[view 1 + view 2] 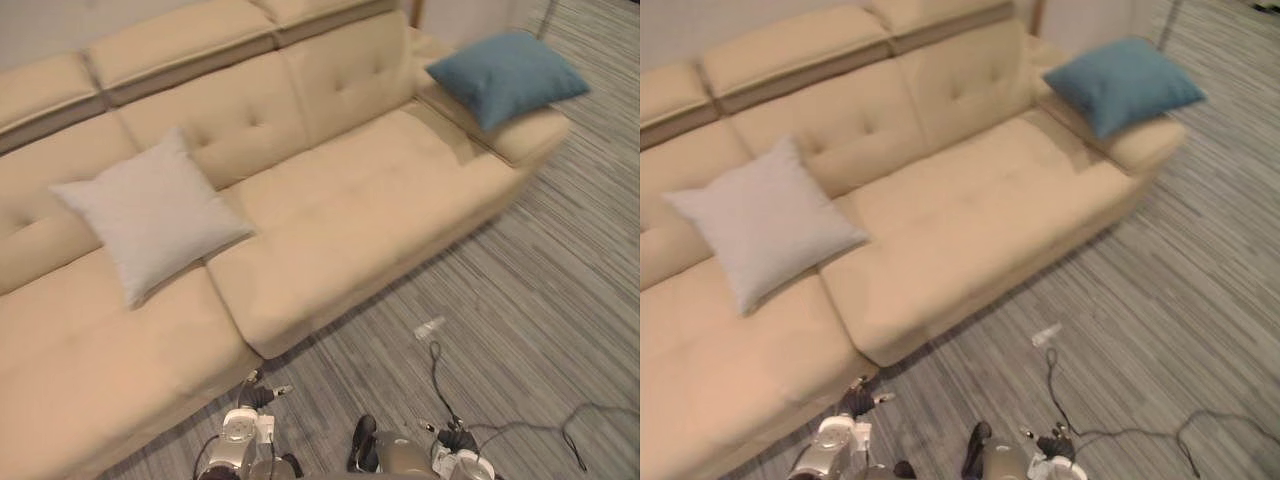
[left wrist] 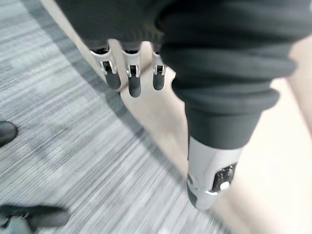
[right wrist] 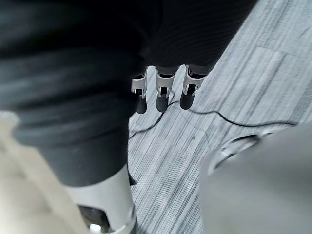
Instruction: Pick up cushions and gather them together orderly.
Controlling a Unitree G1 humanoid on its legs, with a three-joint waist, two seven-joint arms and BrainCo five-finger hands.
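The beige sofa [image 1: 350, 200] spreads ahead of both hands, its front edge just beside the left hand [image 2: 134, 80]. Grey striped carpet [image 1: 560, 280] lies under both hands and runs off to the right of the right hand [image 3: 165, 97].

A pale grey cushion [image 1: 150, 212] sits on the seat ahead of the left hand and well apart from it, leaning back against the backrest. A blue cushion [image 1: 505, 72] rests on the sofa's arm, far ahead of the right hand and off to its right, so the two cushions are well apart.

Both hands hang low over the carpet with fingers straight and relaxed, side by side, thumbs apart, holding nothing.

A small pale scrap [image 1: 430, 327] lies on the carpet ahead of the right hand.
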